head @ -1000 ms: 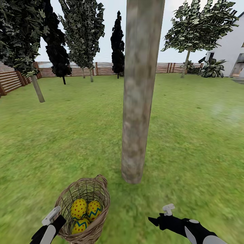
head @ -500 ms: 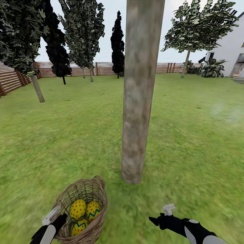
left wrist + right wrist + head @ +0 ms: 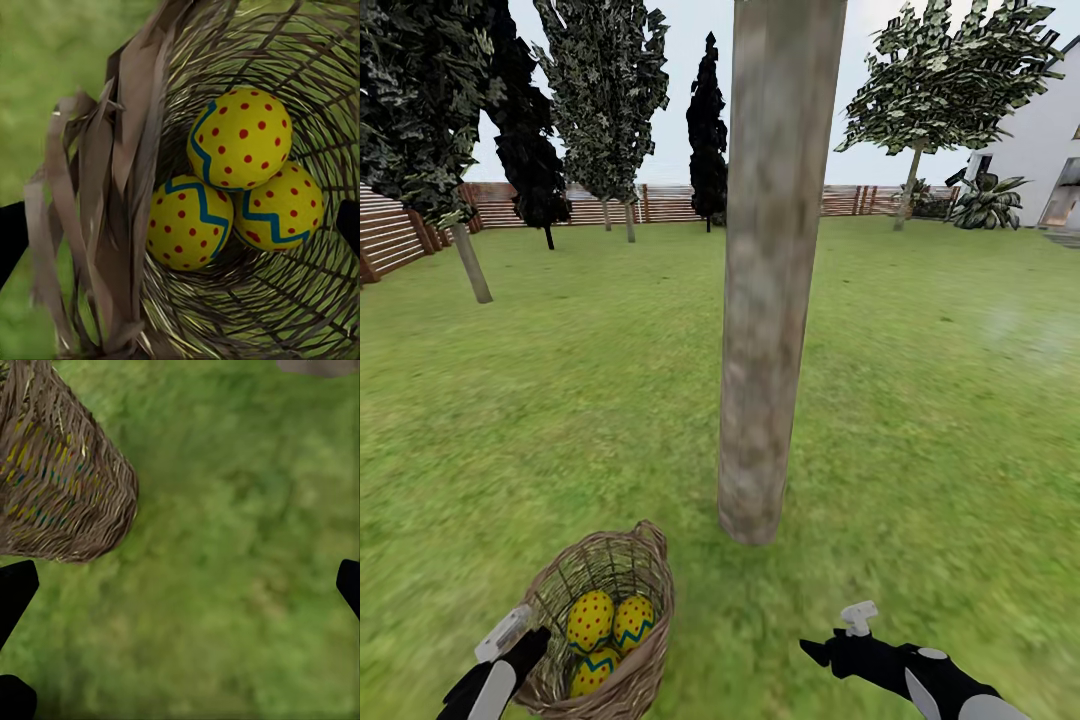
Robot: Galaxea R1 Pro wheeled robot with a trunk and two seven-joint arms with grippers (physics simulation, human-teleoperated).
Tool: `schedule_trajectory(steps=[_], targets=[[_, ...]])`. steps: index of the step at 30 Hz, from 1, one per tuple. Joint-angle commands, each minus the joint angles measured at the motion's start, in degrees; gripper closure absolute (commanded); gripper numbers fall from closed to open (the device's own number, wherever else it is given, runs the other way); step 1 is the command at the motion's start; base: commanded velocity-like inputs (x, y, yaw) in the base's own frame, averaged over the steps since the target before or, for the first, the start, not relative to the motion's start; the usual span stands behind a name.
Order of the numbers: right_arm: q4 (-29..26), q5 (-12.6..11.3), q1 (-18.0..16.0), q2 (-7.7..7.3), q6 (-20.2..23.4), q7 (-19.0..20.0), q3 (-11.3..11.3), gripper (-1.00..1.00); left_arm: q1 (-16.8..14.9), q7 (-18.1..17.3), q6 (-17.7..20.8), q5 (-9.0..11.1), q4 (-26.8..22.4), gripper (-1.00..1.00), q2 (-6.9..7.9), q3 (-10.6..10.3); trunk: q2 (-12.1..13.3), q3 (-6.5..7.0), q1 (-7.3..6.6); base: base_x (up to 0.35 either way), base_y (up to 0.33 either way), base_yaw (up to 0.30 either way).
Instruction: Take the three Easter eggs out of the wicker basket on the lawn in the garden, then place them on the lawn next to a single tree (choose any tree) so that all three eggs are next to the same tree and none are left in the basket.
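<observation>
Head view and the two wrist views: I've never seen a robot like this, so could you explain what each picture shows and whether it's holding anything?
This is a simulated wheeled robot with two arms. The large picture comes from its head camera, looking down over both arms. On the lawn stands a thick tree trunk, and near it a tilted wicker basket with three Easter eggs inside. The smaller pictures come from cameras near each arm's jaws. The left wrist view looks into the basket at the eggs. The right wrist view shows grass and the basket's outside. The left jaws and right jaws stand open, holding nothing.
</observation>
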Motion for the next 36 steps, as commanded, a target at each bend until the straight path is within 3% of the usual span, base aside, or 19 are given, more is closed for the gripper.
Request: schedule_trajectory(steps=[1,8,11,13,36], targets=[[0.04,0.62,-0.04,0.00,-0.37,0.15,-0.38,-1.00,0.01,0.28,0.26,0.64,-0.11,-1.00,0.01,-0.01,0.39,0.13,-0.23,0.000,0.000,0.000],[0.04,0.62,-0.04,0.09,-0.37,0.15,-0.38,-1.00,-0.02,0.28,0.35,0.64,-0.19,-1.00,0.02,-0.13,3.20,1.39,-1.77,0.000,0.000,0.000],[0.04,0.62,-0.04,0.09,-0.37,0.15,-0.38,-1.00,0.02,-3.57,0.75,0.64,-0.13,-1.00,0.02,0.05,4.40,1.93,-2.43,0.000,0.000,0.000],[0.04,0.62,-0.04,0.09,-0.37,0.15,-0.38,-1.00,0.02,-4.31,0.84,0.64,-0.15,-1.00,0.02,0.07,5.20,2.29,-2.87,0.000,0.000,0.000],[0.04,0.67,-0.04,0.09,-0.40,0.13,-0.38,-1.00,0.05,-4.48,0.86,0.64,-0.26,-1.00,0.11,0.07,14.43,6.42,-7.92,0.000,0.000,0.000]])
